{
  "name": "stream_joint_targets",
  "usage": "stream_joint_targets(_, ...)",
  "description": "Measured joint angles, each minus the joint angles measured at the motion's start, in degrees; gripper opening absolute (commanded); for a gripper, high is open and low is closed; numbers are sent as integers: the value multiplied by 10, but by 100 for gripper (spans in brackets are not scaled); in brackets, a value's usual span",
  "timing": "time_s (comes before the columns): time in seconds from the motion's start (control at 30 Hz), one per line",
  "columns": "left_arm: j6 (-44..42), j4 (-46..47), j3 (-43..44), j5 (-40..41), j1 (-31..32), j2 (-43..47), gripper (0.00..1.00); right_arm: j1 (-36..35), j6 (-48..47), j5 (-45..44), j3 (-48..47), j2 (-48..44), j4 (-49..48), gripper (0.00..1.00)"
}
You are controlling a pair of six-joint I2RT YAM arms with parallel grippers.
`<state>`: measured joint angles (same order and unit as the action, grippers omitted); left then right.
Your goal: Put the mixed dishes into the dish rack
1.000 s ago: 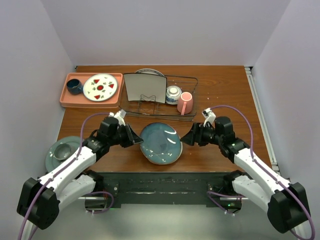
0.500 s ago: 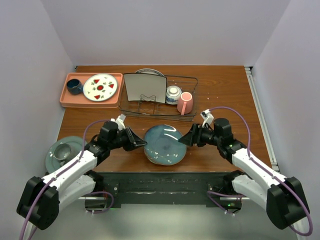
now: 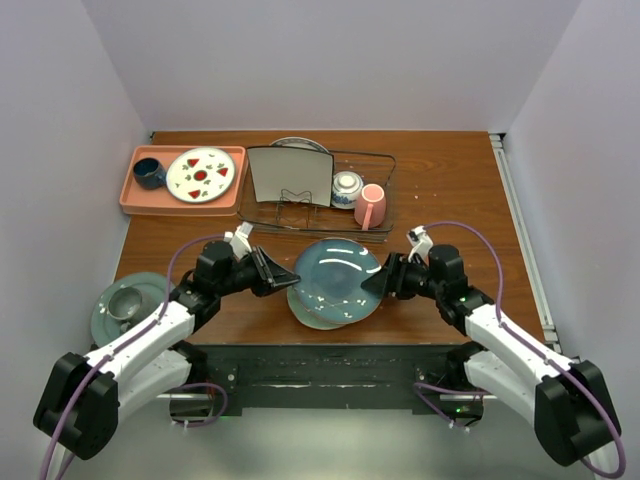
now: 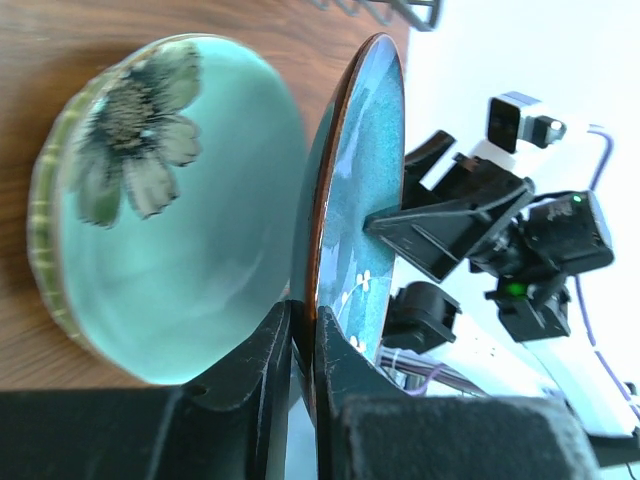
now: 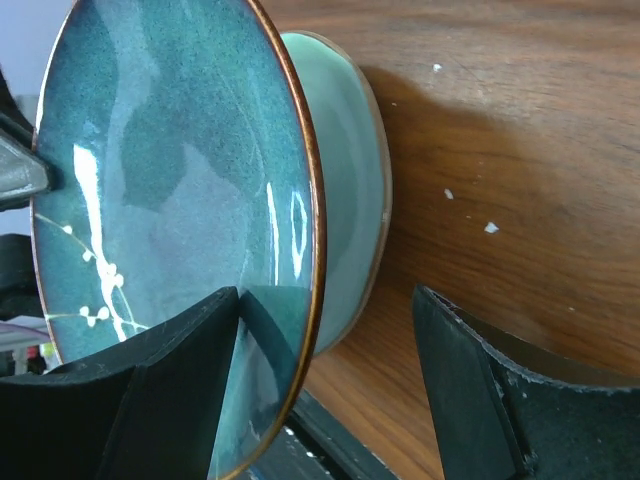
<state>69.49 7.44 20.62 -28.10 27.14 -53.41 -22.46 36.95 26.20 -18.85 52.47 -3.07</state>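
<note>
A teal-blue plate (image 3: 335, 272) with a brown rim stands tilted on edge at the table's middle, over a pale green round plate (image 3: 318, 318) with a flower print (image 4: 150, 210). My left gripper (image 3: 288, 283) is shut on the blue plate's left rim (image 4: 303, 320). My right gripper (image 3: 375, 280) is open and straddles the right rim (image 5: 325, 310), one finger against the plate's face (image 5: 170, 160). The dish rack (image 3: 389, 175) behind holds an upright white square plate (image 3: 288, 175), a round plate (image 3: 298, 144), a small patterned bowl (image 3: 347, 186) and a pink mug (image 3: 371, 205).
A salmon tray (image 3: 130, 195) at the back left carries a dark blue cup (image 3: 149, 173) and a white plate with red marks (image 3: 201, 175). A grey-green plate with a small bowl on it (image 3: 127, 305) sits at the near left. The table's near edge lies just below the plates.
The blue plate was already held tilted; now its left rim is raised further and it tilts on edge, shifted right, uncovering the green plate. Both grippers moved with it, and the right jaws narrowed slightly.
</note>
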Motion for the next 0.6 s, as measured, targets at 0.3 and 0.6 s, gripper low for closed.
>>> stream_joint_targets(0.3,4,42,-6,-22,0,-1,0,0,51,25,25,-26,-70,36)
stream_joint_targets(0.6,-34,67,-8,-32,0,-14,0,10,126,40,37,-70,-124,0)
